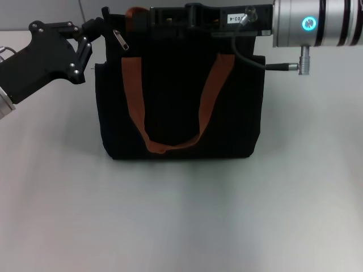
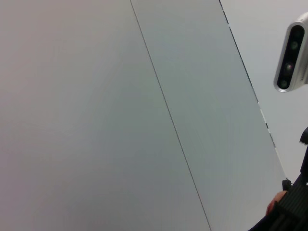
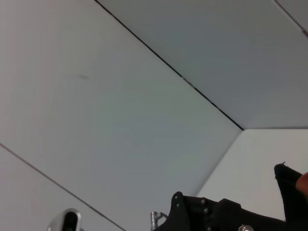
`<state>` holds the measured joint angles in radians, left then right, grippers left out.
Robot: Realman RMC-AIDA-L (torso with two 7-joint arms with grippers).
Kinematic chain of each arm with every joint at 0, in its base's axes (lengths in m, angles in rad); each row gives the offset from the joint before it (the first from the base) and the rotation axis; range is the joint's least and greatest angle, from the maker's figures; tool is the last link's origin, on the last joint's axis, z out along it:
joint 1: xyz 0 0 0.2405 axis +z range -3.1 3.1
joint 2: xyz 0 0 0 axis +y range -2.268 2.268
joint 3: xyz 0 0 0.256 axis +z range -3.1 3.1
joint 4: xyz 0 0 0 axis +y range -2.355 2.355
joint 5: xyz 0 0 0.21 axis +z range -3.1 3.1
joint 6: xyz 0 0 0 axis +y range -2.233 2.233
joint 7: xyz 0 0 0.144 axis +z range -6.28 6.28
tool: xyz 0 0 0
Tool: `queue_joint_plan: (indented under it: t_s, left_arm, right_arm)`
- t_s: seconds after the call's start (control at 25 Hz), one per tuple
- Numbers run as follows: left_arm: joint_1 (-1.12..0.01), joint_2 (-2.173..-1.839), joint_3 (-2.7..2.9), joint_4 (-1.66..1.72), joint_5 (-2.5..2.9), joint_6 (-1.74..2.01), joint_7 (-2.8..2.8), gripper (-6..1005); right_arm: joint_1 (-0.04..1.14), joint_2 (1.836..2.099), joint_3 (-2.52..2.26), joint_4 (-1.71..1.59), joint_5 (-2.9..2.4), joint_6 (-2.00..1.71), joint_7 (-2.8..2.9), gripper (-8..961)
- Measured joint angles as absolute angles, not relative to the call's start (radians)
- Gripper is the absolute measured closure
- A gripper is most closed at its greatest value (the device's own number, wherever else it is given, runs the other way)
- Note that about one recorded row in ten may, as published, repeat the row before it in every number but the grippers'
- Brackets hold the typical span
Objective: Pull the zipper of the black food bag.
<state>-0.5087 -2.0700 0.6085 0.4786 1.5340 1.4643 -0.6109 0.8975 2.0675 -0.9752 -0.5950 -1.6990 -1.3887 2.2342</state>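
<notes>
The black food bag point(image 1: 178, 107) stands upright in the middle of the table, with one orange-brown handle hanging down its front. The small silver zipper pull point(image 1: 120, 39) hangs at the bag's top left end. My left gripper point(image 1: 96, 28) reaches in from the left and its fingers close on the bag's top left corner, just left of the pull. My right gripper point(image 1: 170, 17) lies along the bag's top edge from the right; its fingertips are hidden against the black fabric. A corner of the bag shows in the left wrist view point(image 2: 293, 211) and in the right wrist view point(image 3: 290, 185).
The light grey table point(image 1: 181, 215) spreads in front of the bag and to both sides. The right arm's silver wrist point(image 1: 317, 22) and cable point(image 1: 249, 59) hang over the bag's top right. Both wrist views show mostly pale wall panels.
</notes>
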Motion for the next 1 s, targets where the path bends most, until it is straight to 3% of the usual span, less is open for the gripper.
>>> queue_joint_plan:
  t_s: [0.36,0.6,1.0]
  left_arm:
    - [-0.514,-2.067,0.611,0.478,1.534,1.434,-0.616,965]
    - [-0.515,-2.066,0.617,0.479,1.542,1.429,-0.617,963]
    - [-0.521,-2.066,0.624,0.48,1.543,1.431,-0.64,959]
  right_arm:
    - [0.975,2.046,-0.976,-0.621,-1.825,-1.355,2.377,163]
    - [1.013,2.045,-0.976,-0.621,-1.871,-1.357,2.406,192]
    - [1.052,2.048,-0.976,-0.622,-1.923,-1.343,2.431,446]
